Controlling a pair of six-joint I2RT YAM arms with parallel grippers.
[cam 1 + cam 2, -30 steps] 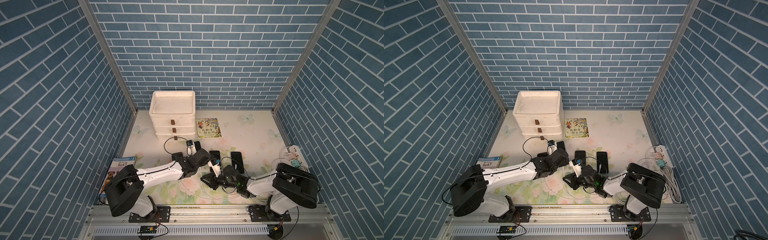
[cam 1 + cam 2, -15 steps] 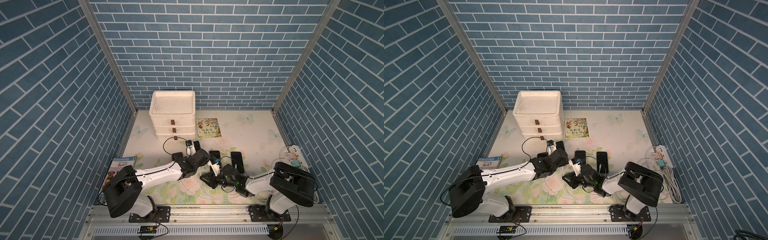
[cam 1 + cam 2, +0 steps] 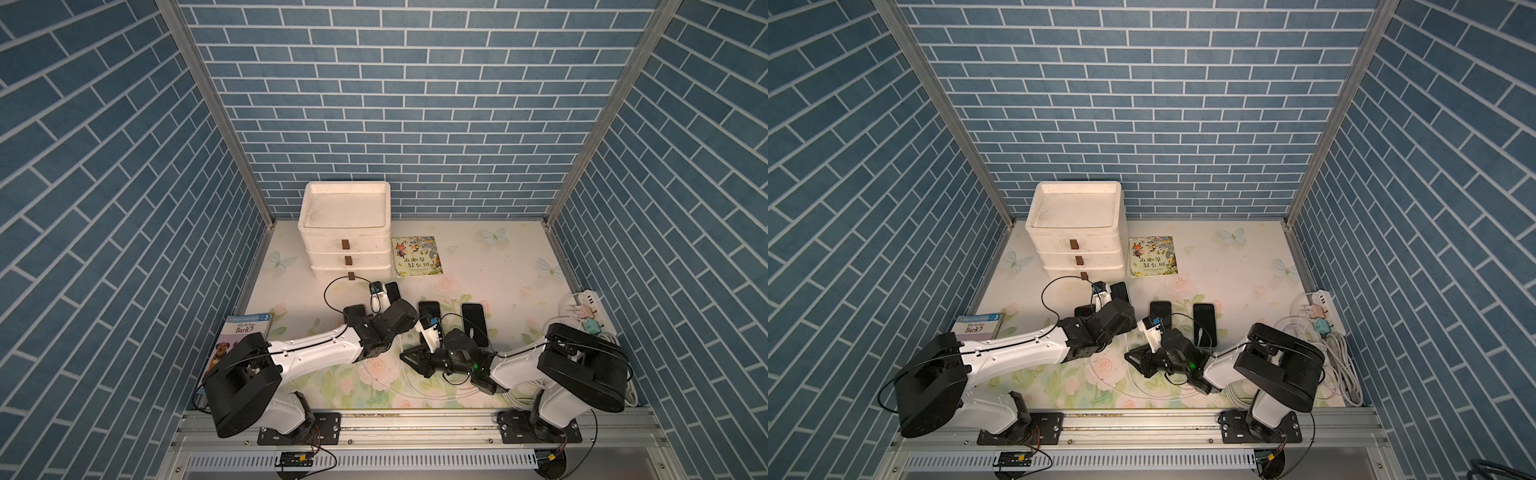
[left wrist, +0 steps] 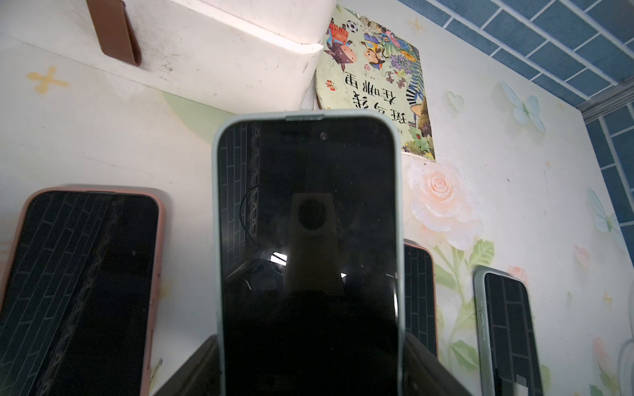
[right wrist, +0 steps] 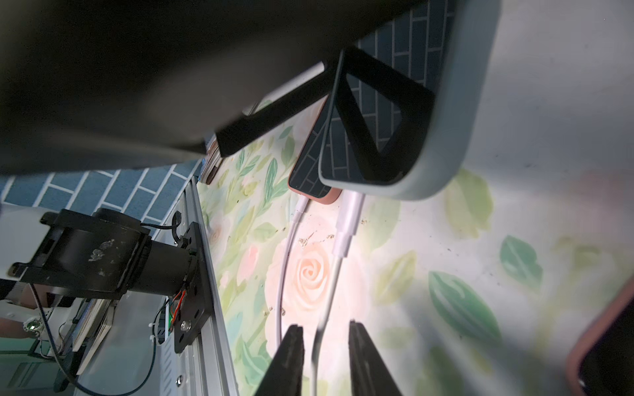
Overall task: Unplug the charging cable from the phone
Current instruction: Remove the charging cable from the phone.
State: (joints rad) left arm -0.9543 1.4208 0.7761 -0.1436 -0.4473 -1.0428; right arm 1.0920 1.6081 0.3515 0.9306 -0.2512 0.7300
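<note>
Blue brick around a pastel floral table

The walls [image 3: 415, 124] are blue brick with white joints. The table cover [image 3: 498, 266] is cream, printed with pink roses, green leaves and pale blue butterflies. The far drawer unit [image 3: 345, 208] is white with brown tabs [image 3: 345, 244]. The mint-cased phone [image 4: 305, 240] and the pink-cased phone [image 4: 82, 274] have black screens, and the charging cable [image 5: 344, 229] is white.

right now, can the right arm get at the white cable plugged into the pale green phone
Probably yes: the right fingers straddle the white cable just short of its plug, with nothing between them and it, while the left fingers hold the phone.
</note>
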